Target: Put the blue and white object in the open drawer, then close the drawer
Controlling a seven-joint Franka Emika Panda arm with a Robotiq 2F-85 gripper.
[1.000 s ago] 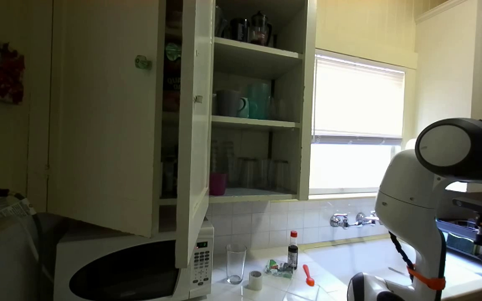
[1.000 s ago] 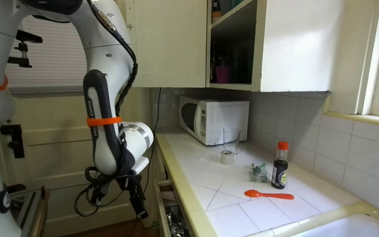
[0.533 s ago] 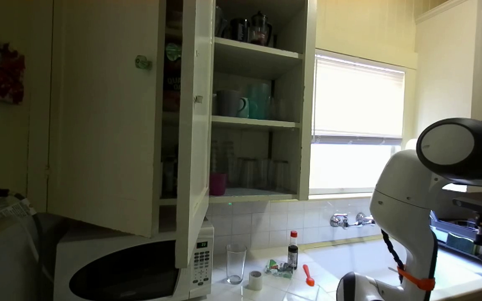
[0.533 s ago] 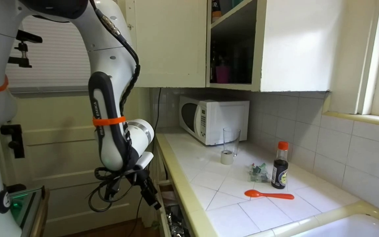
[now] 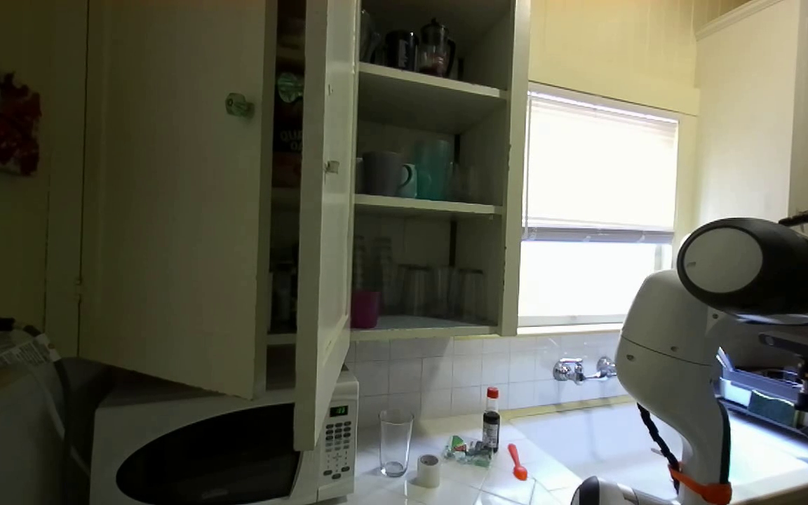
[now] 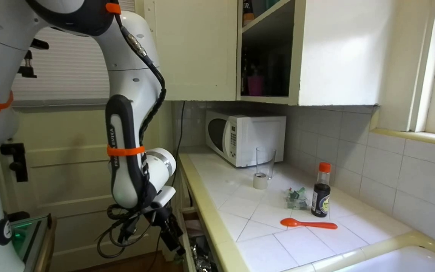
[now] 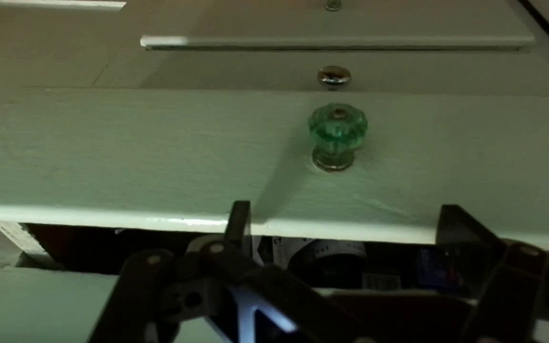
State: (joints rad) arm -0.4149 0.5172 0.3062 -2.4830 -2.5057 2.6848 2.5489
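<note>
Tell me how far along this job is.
Done, perhaps: the placing. A blue item shows inside the drawer; I can't confirm it's the one. In hand: nothing gripped; the open gripper is by the drawer's front, perhaps to push. Left: closing; the drawer stands open.

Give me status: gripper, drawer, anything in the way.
Gripper open, holding nothing. Drawer open, not yet closed. Blue and white object: can't make it out. Green knob in plain view, nothing seen blocking it.

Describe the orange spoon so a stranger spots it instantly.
Start where the white-tiled counter meets the white sink. Between that sink and the red-capped bottle of dark liquid, the orange spoon lies flat. Among its neighbours, it alone is orange from end to end.
</note>
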